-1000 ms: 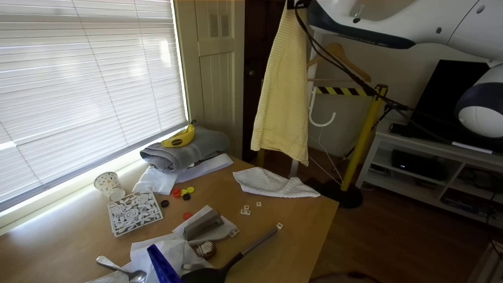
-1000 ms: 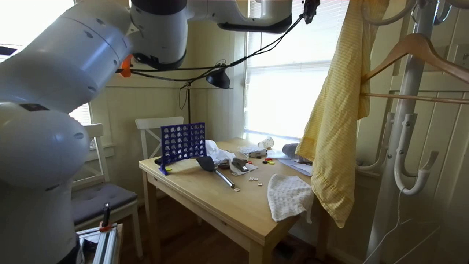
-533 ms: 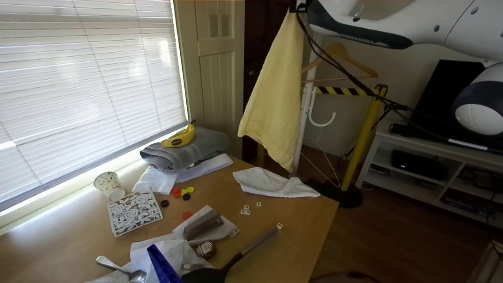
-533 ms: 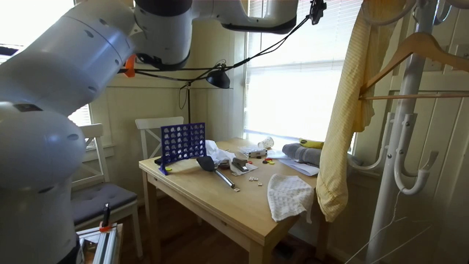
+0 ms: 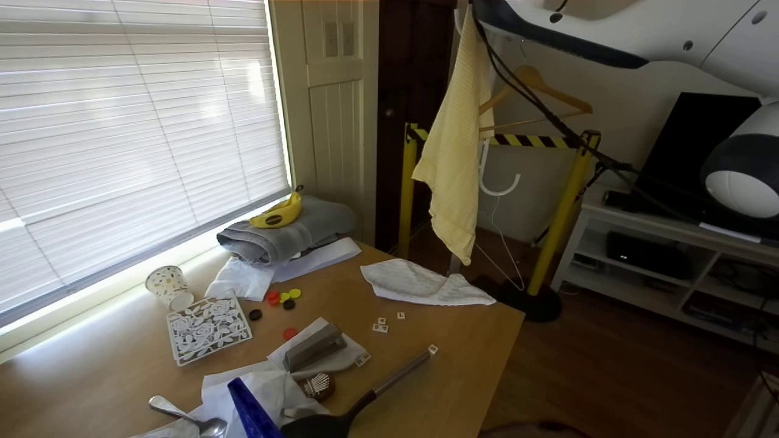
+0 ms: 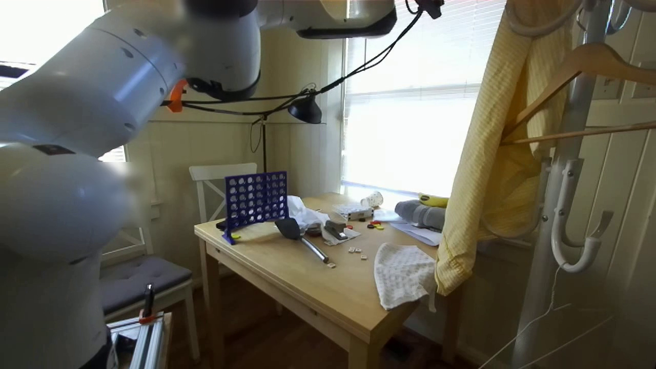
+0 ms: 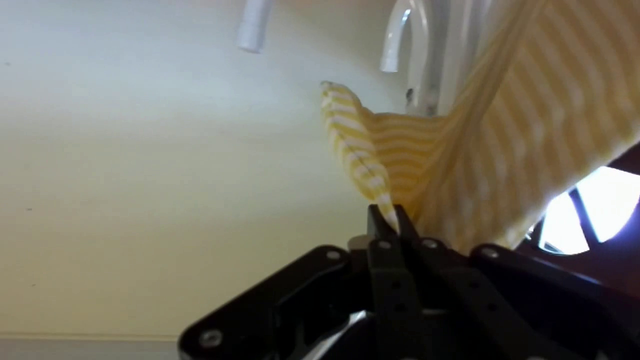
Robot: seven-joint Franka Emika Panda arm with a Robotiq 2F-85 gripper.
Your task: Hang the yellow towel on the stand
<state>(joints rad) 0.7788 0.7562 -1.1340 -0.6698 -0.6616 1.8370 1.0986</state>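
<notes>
I am counting one gripper [image 7: 390, 222], one yellow towel [image 6: 476, 174], one white coat stand [image 6: 532, 307] and one wooden hanger [image 6: 597, 57]. Around the one wooden table [image 5: 468, 340] I am noting one blue Connect Four grid [image 6: 256, 200], one spatula [image 5: 389, 383], one stapler [image 5: 314, 348], one thumb piano [image 5: 319, 385], one spoon [image 5: 212, 427], one paper cup [image 5: 168, 287], one white cloth [image 5: 426, 283], two black discs [image 5: 289, 305], and one grey towel [image 5: 322, 219] bearing one banana-shaped pouch [image 5: 277, 214]; letter tiles [image 5: 380, 328] are lying there too, too small for a sure count. Two yellow posts [image 5: 561, 219] are standing beyond, with striped tape [image 5: 532, 140] stretching between them. The gripper's fingers are nearly meeting, pinching a folded edge of the yellow towel between their tips in the wrist view. The yellow towel is hanging beside the coat stand, near the table's corner, its lower end tapering to a point. Close up, the fabric is showing yellow and pale stripes and a deep crease. In an exterior view, a curved hook [image 6: 535, 31] is crossing in front of its upper part and the wooden hanger is overlapping its side; whether either is touching the fabric, I am not able to tell.
</notes>
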